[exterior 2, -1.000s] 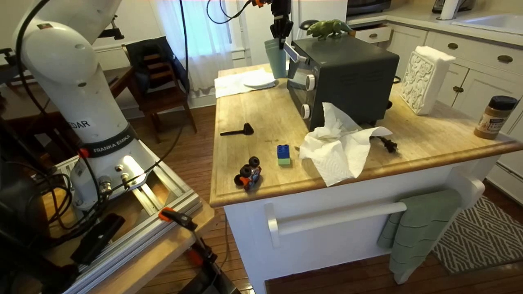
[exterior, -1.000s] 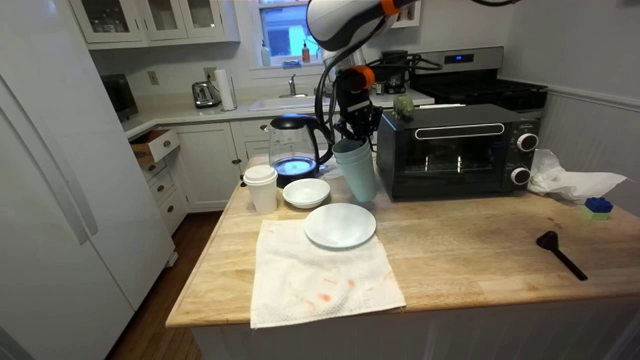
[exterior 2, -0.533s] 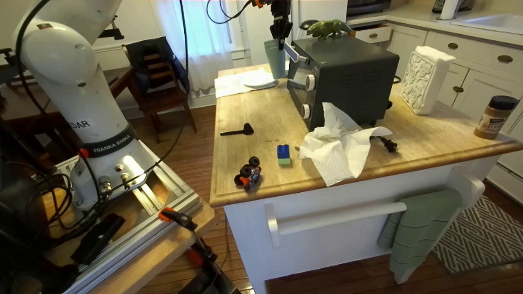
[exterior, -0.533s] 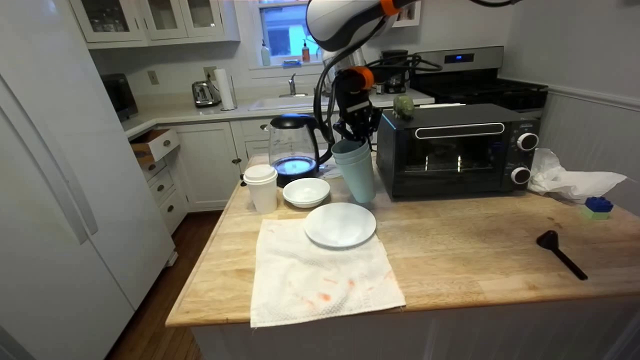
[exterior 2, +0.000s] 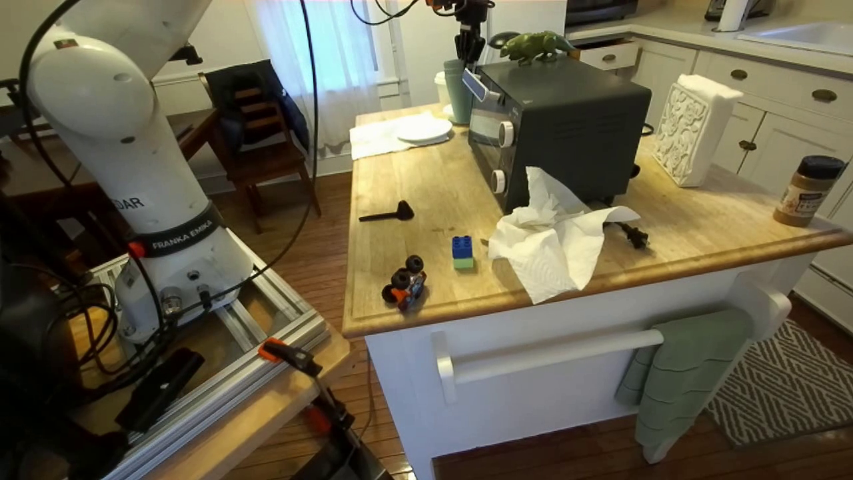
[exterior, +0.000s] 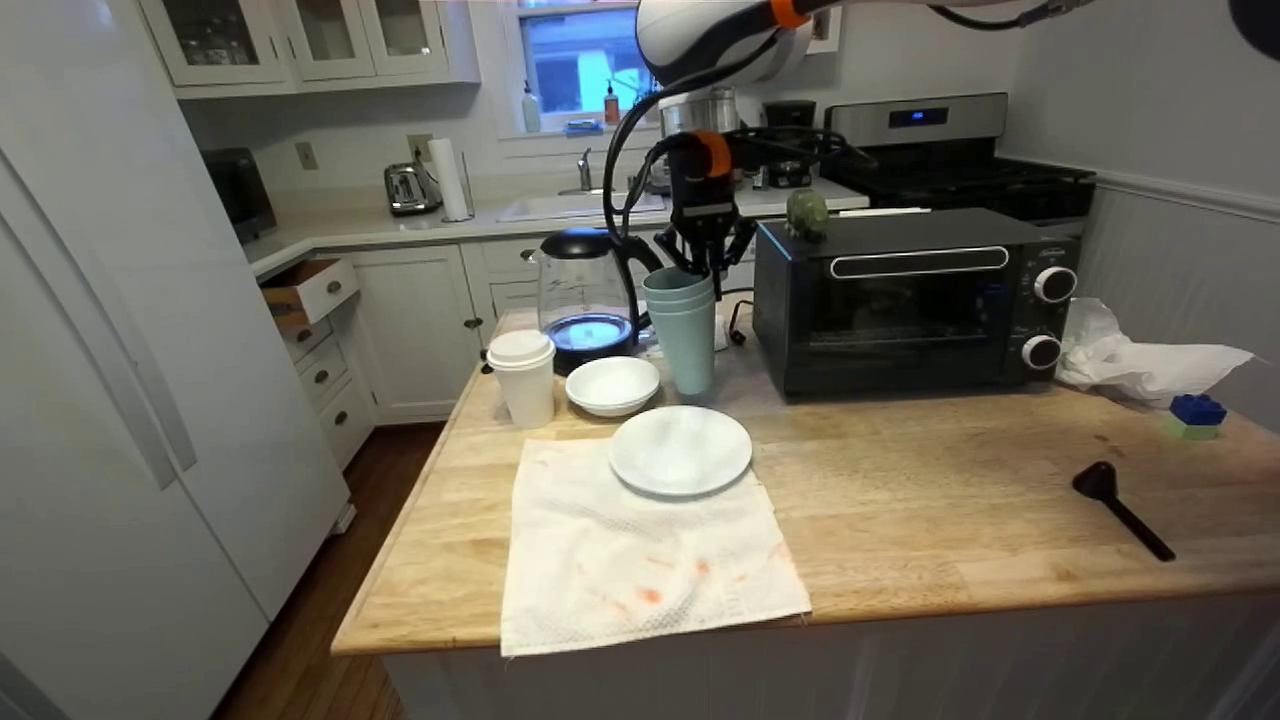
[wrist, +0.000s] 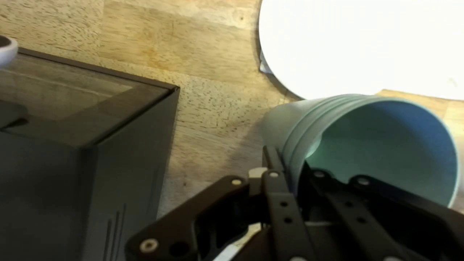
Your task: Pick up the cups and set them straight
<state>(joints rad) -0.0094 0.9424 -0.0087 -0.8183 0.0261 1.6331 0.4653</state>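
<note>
The pale teal-green cups are nested in a stack (exterior: pixel 684 345), close to upright, to the left of the toaster oven in an exterior view. They also show in an exterior view (exterior 2: pixel 458 90) and, mouth towards the camera, in the wrist view (wrist: pixel 384 152). My gripper (exterior: pixel 712 284) is shut on the cups' rim on the oven side, one finger inside the mouth and one outside, seen in the wrist view (wrist: pixel 289 160). I cannot tell whether the cups' base touches the table.
A black toaster oven (exterior: pixel 900 370) stands right of the cups. A glass kettle (exterior: pixel 585 290), a lidded white cup (exterior: pixel 525 390) and white bowl (exterior: pixel 612 385) stand left. A white plate (exterior: pixel 680 450) lies in front on a cloth (exterior: pixel 600 560). A black scoop (exterior: pixel 1125 510) lies farther right.
The cups have gone from tilted to nearly upright and moved a little left, away from the oven, in an exterior view. The gripper and arm have turned with them.
</note>
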